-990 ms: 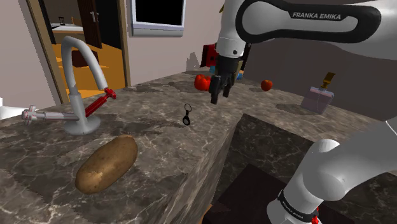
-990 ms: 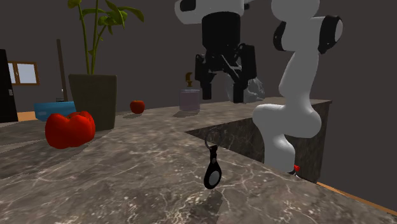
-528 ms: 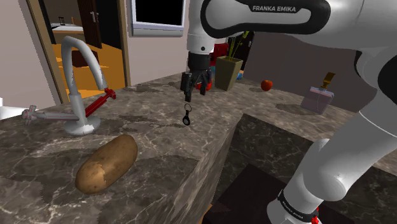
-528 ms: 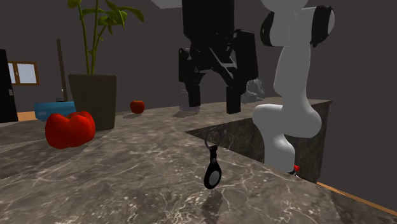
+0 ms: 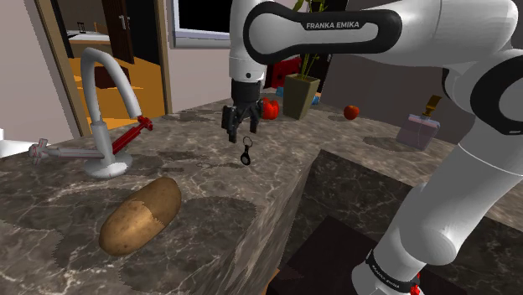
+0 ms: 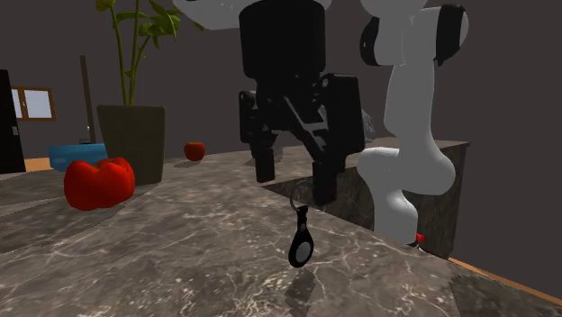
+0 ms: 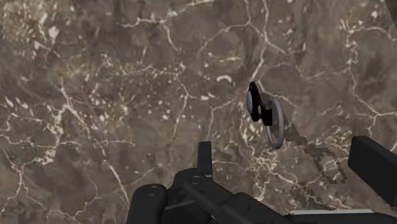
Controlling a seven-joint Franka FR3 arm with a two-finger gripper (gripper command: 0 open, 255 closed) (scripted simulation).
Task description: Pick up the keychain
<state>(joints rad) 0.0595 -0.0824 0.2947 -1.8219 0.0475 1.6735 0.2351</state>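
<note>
While the dark marbled worktop [image 5: 201, 180] spread across the shoulder view, the white arm [image 5: 335, 25] arched over it from three o'clock towards the middle. A curved grey faucet [image 5: 105, 100] with a red-tipped lever stood at nine o'clock, and a brown potato [image 5: 141, 214] lay at seven o'clock, well apart from everything else. A potted plant [image 5: 300, 95] sat at the far edge around one o'clock, with a red pepper [image 5: 269, 107] just beside it.

The black tool [image 5: 239, 131] hung above the worktop, pointing down, its fingers spread wide with nothing between them and nothing touching them. In the second exterior view the tool [image 6: 294, 185] showed the same broad gap, one finger towards nine o'clock and the other towards three.

The keychain [image 5: 245, 153], a small black fob with a thin ring uppermost, seemed to stand on end on the worktop at six o'clock from the tool, just beneath the fingertips. The second exterior view put the keychain [image 6: 301, 243] likewise at six o'clock below the gap, with its ring close to the three o'clock finger. Seen from the wrist, the keychain [image 7: 266, 114] lay ahead of the tool [image 7: 289, 162], between the lines of the two fingers and clear of both.
</note>
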